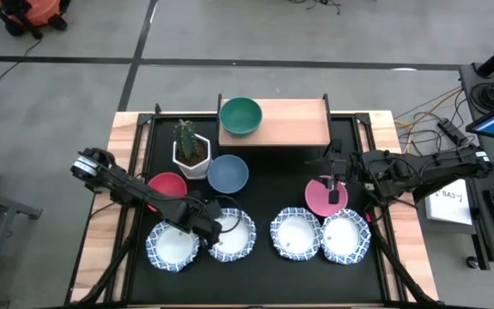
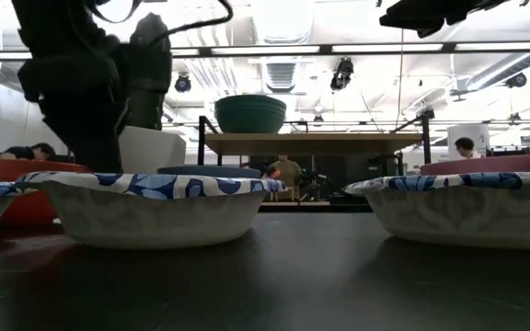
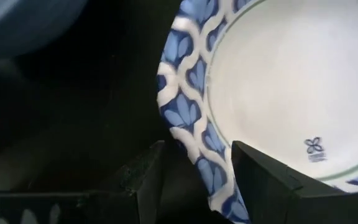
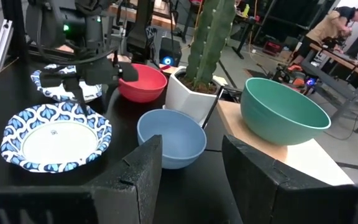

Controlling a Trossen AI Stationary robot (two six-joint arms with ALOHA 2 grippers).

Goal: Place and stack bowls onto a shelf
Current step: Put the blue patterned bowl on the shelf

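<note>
Near edge of the table (image 1: pixel 256 283): four patterned bowls in a row, two per side. Left gripper (image 1: pixel 214 228) is down at the rim of the second patterned bowl (image 1: pixel 232 235), jaws apart and straddling the rim per the left wrist view, one finger (image 3: pixel 145 180) outside, the other inside over the white; not pinched yet. These look like thin paper-type bowls w/ a flared lip, so prob. very light and a bit floppy: judge a rim pinch is the only sensible hold, gentle squeeze, else the lip could buckle or the bowl swing. Mid table: red bowl (image 1: pixel 167 185) and blue bowl (image 1: pixel 227 173) near the cactus pot (image 1: pixel 190 154), pink bowl (image 1: pixel 326 196) on the right. Right gripper (image 1: pixel 334 182) hovers over the pink bowl's far edge, jaws apart, holding nothing. Plain bowls seem stiffer, smooth and maybe slippery; take them by the wall at the rim, one finger in, one out. Far side: shelf (image 1: pixel 294 124) w/ green bowl (image 1: pixel 240 116) sitting on its left end, rest of the top bare. Seven bowls not yet on it.
</note>
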